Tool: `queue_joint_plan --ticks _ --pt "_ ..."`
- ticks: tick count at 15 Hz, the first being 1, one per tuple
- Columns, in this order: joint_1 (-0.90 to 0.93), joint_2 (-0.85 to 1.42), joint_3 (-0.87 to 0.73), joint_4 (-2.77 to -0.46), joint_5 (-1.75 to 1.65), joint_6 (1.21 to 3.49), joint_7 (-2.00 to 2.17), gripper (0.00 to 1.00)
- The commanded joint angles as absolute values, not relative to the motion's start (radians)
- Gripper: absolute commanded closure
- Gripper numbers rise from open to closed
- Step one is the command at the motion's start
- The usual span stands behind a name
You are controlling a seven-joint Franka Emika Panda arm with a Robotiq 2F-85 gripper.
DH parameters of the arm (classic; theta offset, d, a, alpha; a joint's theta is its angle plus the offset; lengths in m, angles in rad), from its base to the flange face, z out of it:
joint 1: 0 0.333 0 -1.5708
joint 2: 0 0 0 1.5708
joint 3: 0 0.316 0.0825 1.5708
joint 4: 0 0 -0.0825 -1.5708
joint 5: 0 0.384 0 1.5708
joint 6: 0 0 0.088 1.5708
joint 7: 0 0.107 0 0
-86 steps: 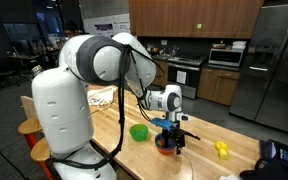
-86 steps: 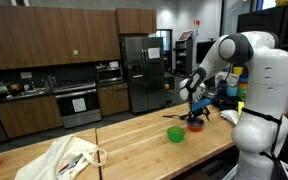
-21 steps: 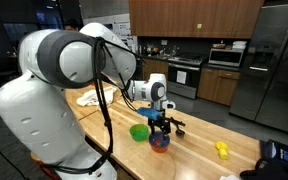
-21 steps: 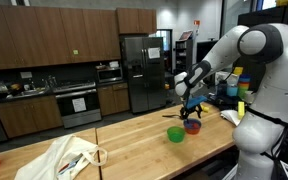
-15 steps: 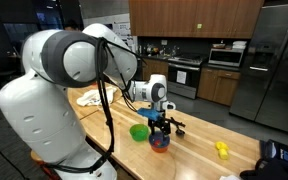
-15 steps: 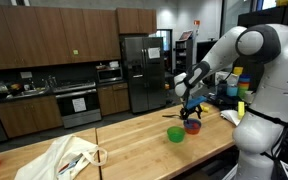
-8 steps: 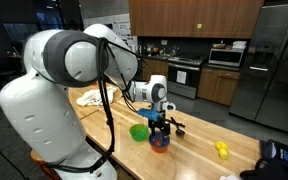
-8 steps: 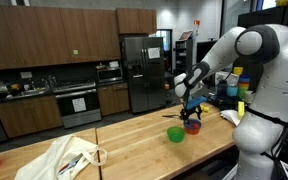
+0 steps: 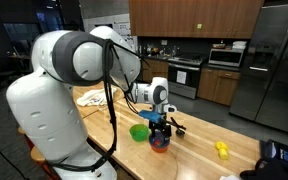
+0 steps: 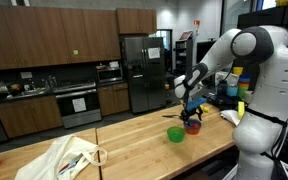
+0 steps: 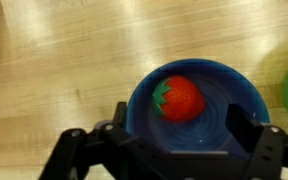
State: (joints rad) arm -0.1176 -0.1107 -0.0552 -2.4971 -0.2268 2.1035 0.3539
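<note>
A blue bowl [image 11: 242, 95] sits on the wooden table, and a red toy strawberry [image 11: 179, 98] with a green top lies inside it. My gripper [image 11: 174, 135] hovers right above the bowl, open, its two dark fingers [image 11: 252, 128] spread to either side of the bowl with nothing between them. In both exterior views the gripper [image 9: 160, 127] [image 10: 192, 114] points straight down over the bowl [image 9: 160, 141] [image 10: 193, 126]. A green bowl [image 9: 139, 131] [image 10: 175, 133] stands close beside the blue one.
A yellow object [image 9: 222, 149] lies further along the wooden table [image 9: 199, 150]. A white cloth bag [image 10: 69, 157] rests on the far part of the table. Kitchen cabinets, a stove and a steel fridge [image 10: 142, 70] line the background.
The robot's arm has shifted slightly in the exterior view. The gripper stays above the blue bowl, open.
</note>
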Motion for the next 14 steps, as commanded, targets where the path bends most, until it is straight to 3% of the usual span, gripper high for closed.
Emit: queue_joint_plan --ticks 1,12,13,14 --pt "-0.124 -0.049 -0.068 -2.451 -0.229 2.095 0.362 0.01" --pt "-0.111 -0.019 -0.078 -2.431 -0.231 2.102 0.370 0.03" --pt "-0.110 -0.021 -0.078 -2.433 -0.232 2.103 0.370 0.11" --pt "-0.110 -0.021 -0.079 -2.433 -0.233 2.103 0.369 0.28"
